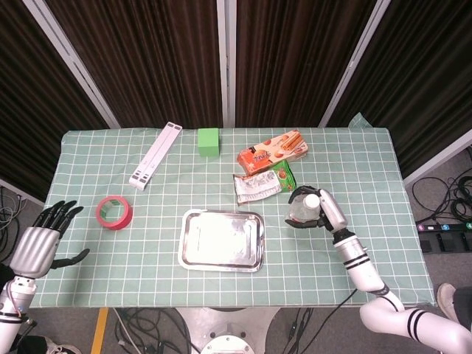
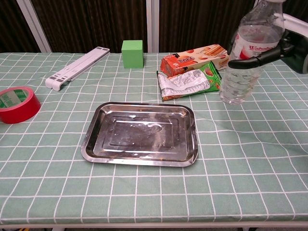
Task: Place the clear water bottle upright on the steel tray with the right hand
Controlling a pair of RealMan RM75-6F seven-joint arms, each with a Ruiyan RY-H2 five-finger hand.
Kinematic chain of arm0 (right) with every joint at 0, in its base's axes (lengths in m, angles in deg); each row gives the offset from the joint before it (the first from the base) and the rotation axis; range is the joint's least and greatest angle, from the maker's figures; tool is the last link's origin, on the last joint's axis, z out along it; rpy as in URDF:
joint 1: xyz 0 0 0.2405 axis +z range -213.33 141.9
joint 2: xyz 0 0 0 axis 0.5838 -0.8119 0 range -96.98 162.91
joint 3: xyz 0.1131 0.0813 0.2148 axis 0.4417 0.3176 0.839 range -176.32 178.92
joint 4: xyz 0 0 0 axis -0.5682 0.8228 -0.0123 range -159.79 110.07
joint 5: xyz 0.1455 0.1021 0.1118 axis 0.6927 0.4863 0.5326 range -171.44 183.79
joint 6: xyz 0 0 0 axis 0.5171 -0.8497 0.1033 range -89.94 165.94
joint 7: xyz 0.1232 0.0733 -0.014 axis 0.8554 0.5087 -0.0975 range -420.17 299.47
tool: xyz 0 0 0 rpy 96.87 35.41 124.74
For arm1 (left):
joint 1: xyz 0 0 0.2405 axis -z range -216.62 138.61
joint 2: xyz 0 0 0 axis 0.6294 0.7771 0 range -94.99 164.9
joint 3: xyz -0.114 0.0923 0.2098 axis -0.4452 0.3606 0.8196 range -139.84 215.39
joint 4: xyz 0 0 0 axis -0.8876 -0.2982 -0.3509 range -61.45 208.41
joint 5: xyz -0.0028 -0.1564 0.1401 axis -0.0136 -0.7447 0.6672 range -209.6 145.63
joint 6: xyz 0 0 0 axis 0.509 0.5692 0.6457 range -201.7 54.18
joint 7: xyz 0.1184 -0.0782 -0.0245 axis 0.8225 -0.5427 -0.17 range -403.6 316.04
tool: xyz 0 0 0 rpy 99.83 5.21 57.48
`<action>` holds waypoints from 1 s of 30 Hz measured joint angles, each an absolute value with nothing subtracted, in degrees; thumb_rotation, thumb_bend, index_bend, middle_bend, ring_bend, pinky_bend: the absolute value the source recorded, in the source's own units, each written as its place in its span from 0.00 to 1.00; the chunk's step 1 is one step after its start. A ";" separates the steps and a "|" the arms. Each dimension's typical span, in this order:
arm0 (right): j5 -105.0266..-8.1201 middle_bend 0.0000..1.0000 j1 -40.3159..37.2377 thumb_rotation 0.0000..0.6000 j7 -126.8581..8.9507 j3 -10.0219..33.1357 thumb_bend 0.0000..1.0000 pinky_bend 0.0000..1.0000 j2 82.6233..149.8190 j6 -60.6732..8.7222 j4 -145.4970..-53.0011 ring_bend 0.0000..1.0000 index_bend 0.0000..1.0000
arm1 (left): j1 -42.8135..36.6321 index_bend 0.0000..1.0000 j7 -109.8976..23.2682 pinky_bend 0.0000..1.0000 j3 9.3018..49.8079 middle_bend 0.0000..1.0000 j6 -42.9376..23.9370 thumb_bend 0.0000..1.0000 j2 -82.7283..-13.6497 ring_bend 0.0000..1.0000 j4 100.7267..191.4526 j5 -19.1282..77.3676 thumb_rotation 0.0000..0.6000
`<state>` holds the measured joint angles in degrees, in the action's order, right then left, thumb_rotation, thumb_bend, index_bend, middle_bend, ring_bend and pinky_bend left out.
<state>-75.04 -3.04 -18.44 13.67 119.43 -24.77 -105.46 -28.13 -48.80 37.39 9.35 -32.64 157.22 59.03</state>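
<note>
Nearest the robot, the steel tray [image 2: 139,132] is seen lying flat on the checked cloth [image 2: 250,159] with nothing in it; off the left table edge the left hand [image 1: 35,247] is held with fingers spread wide, nothing in it. Right of the tray, and well apart from it, the bottle [image 2: 248,55] is gripped by the right hand [image 1: 322,212]; dark fingers [image 2: 255,60] are wrapped round its middle, cap up, tilted a bit, base lifted just off the cloth. Red tape [image 2: 17,103] is found far left; behind the tray a green snack bag [image 2: 190,83], then an orange box [image 2: 195,57]; furthest back, a green block [image 2: 132,53] and a white bar [image 2: 77,67].
</note>
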 measured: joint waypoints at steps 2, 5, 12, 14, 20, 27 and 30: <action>-74.34 0.53 -1.60 1.00 -19.24 14.23 0.10 0.41 120.53 -23.03 -105.65 0.36 0.66 | -28.24 0.18 -48.76 0.16 37.47 0.19 9.37 0.22 -32.57 0.10 157.21 58.98 0.75; -73.20 0.53 1.53 1.00 -21.37 15.37 0.10 0.41 123.83 -20.14 -104.54 0.36 0.67 | -28.37 0.18 -48.71 0.16 37.48 0.19 9.39 0.22 -32.61 0.10 157.34 58.82 0.75; -72.90 0.53 1.05 1.00 -23.62 16.31 0.10 0.41 122.04 -22.18 -105.42 0.36 0.67 | -27.96 0.18 -49.40 0.16 37.31 0.19 8.82 0.22 -32.93 0.10 156.86 58.75 0.75; -73.01 0.54 -0.98 1.00 -22.74 15.94 0.10 0.41 119.46 -23.81 -106.09 0.36 0.67 | -27.78 0.18 -49.49 0.16 37.31 0.19 8.67 0.22 -33.11 0.10 156.71 58.94 0.75; -73.89 0.54 -3.48 1.00 -19.73 14.46 0.10 0.41 117.75 -25.46 -107.27 0.36 0.67 | -27.81 0.18 -48.74 0.16 37.66 0.19 8.59 0.22 -33.35 0.10 156.77 59.27 0.75; -74.88 0.54 -1.58 1.00 -21.89 14.50 0.10 0.41 119.47 -25.12 -108.54 0.36 0.67 | -27.68 0.18 -48.31 0.16 37.31 0.19 8.61 0.22 -33.49 0.10 157.25 58.97 0.75; -74.80 0.54 -4.03 1.00 -20.94 13.96 0.10 0.41 116.38 -26.68 -108.51 0.36 0.67 | -27.50 0.18 -48.45 0.16 37.51 0.19 8.11 0.22 -33.73 0.10 156.85 59.08 0.75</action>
